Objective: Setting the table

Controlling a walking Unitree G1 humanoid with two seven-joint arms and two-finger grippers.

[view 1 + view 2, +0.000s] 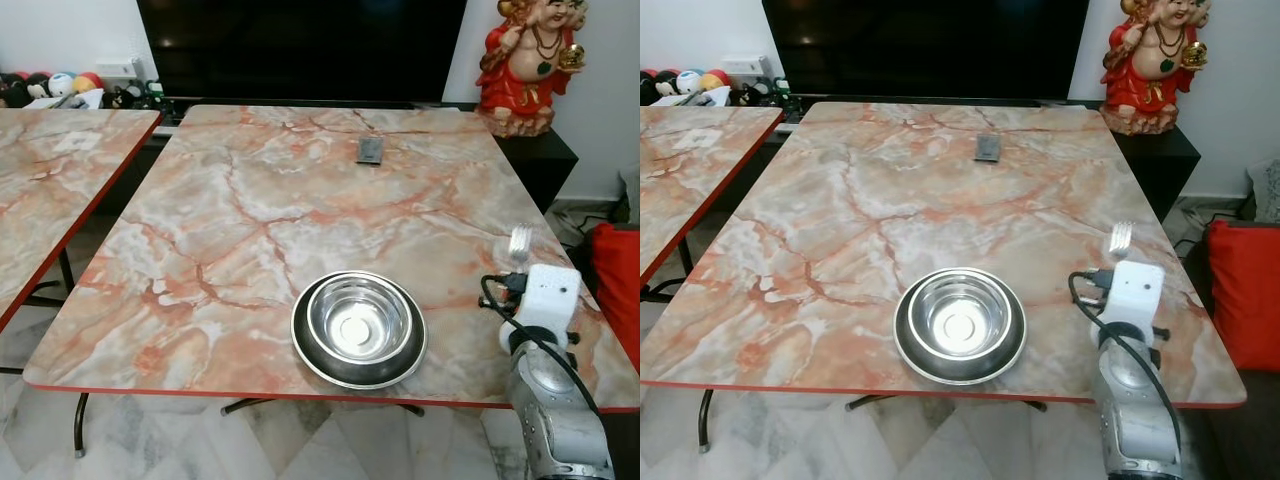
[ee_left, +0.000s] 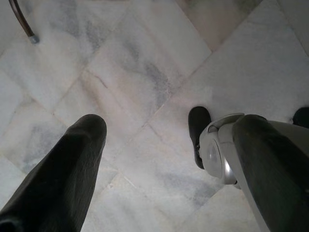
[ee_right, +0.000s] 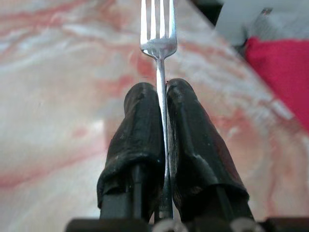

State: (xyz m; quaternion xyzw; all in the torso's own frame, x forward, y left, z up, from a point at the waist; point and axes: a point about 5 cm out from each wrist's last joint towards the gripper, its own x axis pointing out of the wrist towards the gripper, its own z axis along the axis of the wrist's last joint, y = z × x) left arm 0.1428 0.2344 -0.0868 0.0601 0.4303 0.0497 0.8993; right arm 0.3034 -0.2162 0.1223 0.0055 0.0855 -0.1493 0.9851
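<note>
I have the right tool clamped tight on a fork, the handle pinched between both black fingers and the tines sticking out past the tips. In the head views the fork's tines rise just above the white wrist block at the lower right of the frame, over the right part of the worktop, near its right edge.

A steel bowl sits inside a darker plate at the lower middle of the frame, close to the worktop's near red-trimmed edge. The fork is apart from them, to their right, with bare marble between.

Most of the worktop is open: the whole left half and the centre carry nothing that I can see. Up near the far edge, upper middle of the frame, lies a small dark flat object; I cannot tell what it is.

Beyond the far edge stands a large dark screen, and at the upper right a red figurine on a black cabinet. A red cushion sits just off the worktop's right edge. A second marble worktop fills the left of the frame, with a gap between the two.

My left tool hangs over the pale marble floor, fingers spread wide and holding nothing, with a table leg's foot at the upper left.
</note>
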